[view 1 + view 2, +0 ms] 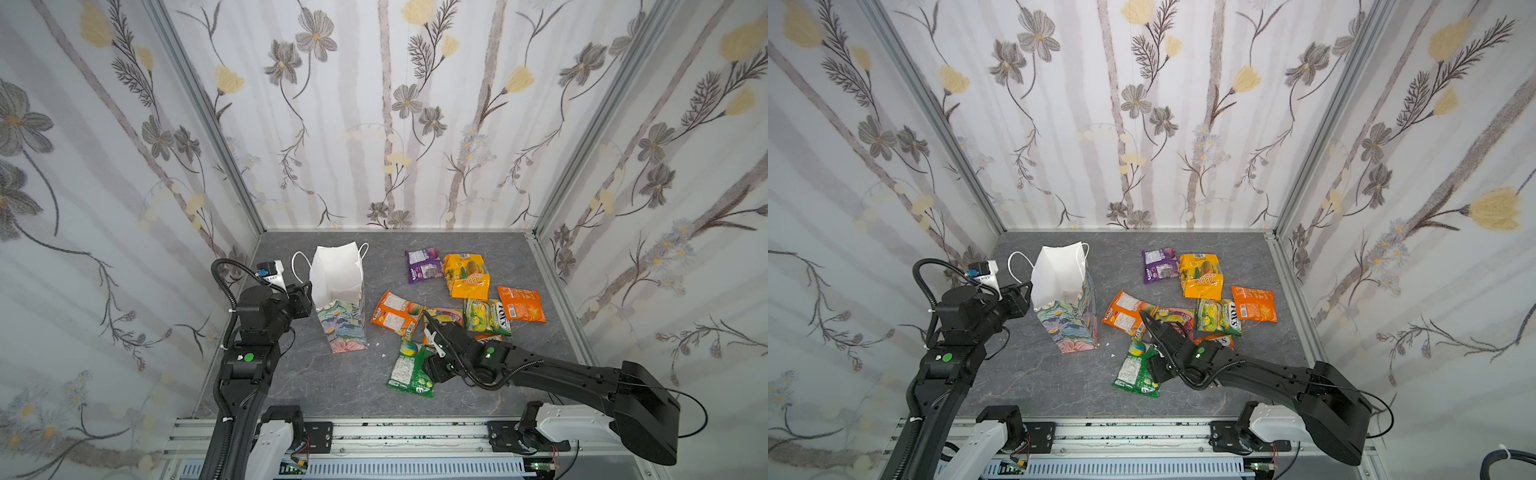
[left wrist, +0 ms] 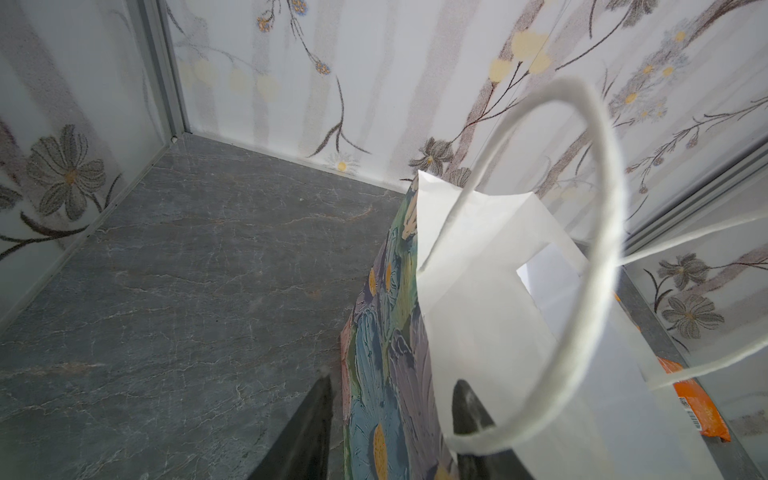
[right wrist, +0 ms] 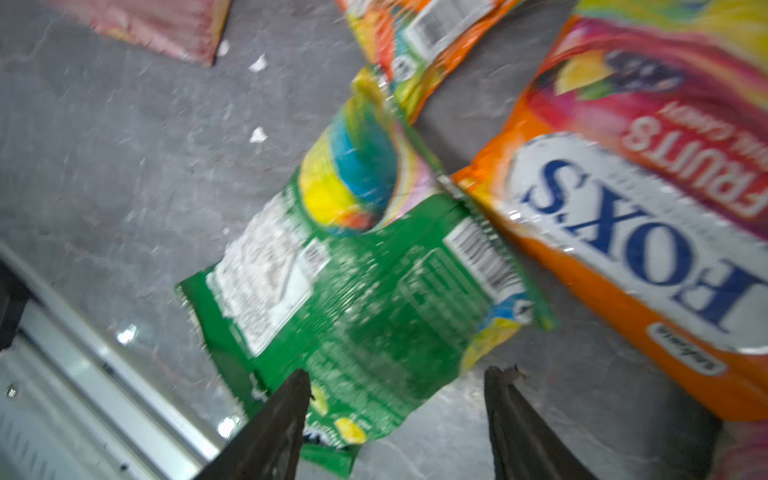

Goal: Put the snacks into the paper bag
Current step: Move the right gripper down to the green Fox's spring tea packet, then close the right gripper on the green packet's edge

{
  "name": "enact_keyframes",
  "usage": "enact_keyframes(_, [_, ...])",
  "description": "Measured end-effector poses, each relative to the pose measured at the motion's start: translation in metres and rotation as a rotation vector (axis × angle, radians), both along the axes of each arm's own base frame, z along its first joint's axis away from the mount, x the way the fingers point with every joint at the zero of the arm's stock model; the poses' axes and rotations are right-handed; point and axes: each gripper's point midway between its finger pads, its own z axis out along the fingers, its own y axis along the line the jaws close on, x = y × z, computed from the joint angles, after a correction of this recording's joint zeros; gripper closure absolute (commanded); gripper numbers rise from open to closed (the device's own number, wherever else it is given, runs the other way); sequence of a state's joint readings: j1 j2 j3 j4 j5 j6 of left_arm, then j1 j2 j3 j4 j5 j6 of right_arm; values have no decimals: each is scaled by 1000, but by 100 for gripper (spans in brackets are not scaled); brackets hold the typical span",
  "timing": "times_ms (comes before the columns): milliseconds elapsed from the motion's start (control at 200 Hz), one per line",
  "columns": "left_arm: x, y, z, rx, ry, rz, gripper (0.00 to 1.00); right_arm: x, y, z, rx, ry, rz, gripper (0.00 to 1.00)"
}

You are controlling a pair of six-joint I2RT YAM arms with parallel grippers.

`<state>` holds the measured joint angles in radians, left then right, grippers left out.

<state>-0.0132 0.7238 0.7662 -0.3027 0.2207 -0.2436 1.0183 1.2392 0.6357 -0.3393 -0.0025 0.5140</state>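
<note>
The paper bag (image 1: 338, 291) (image 1: 1059, 282) stands upright and open at the left of the grey floor, white inside, floral outside. My left gripper (image 1: 309, 297) (image 2: 395, 399) is part open around its left side wall, one finger outside and one inside, with a cord handle (image 2: 598, 232) looping over it. The snacks lie to the right: a green packet (image 1: 409, 368) (image 3: 365, 291), an orange FOX'S FRUITS packet (image 3: 644, 232), an orange packet (image 1: 397, 312), a yellow-green FOX'S packet (image 1: 486, 316), and others behind. My right gripper (image 1: 428, 365) (image 3: 397, 386) hangs open just over the green packet's right edge.
Farther back lie a purple packet (image 1: 424, 265), a yellow-orange one (image 1: 465, 274) and another orange one (image 1: 521, 304). Flowered walls close in three sides. An aluminium rail (image 1: 374, 432) runs along the front. Small white paper scraps (image 3: 257, 135) dot the floor.
</note>
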Motion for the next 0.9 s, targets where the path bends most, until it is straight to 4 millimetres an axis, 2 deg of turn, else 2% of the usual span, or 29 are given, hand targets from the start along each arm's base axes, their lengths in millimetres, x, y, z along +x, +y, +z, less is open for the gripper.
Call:
enact_keyframes(110, [-1, 0, 1, -1, -4, 1, 54, -27, 11, 1, -29, -3, 102, 34])
enact_keyframes(245, [-2, 1, 2, -3, -10, 5, 54, -44, 22, 4, -74, -51, 183, 33])
enact_keyframes(584, [-2, 2, 0, -13, -2, 16, 54, -54, 38, 10, -171, -171, 255, 36])
enact_keyframes(899, [-1, 1, -3, -15, 9, 14, 54, -61, 27, -1, -259, -198, 272, 35])
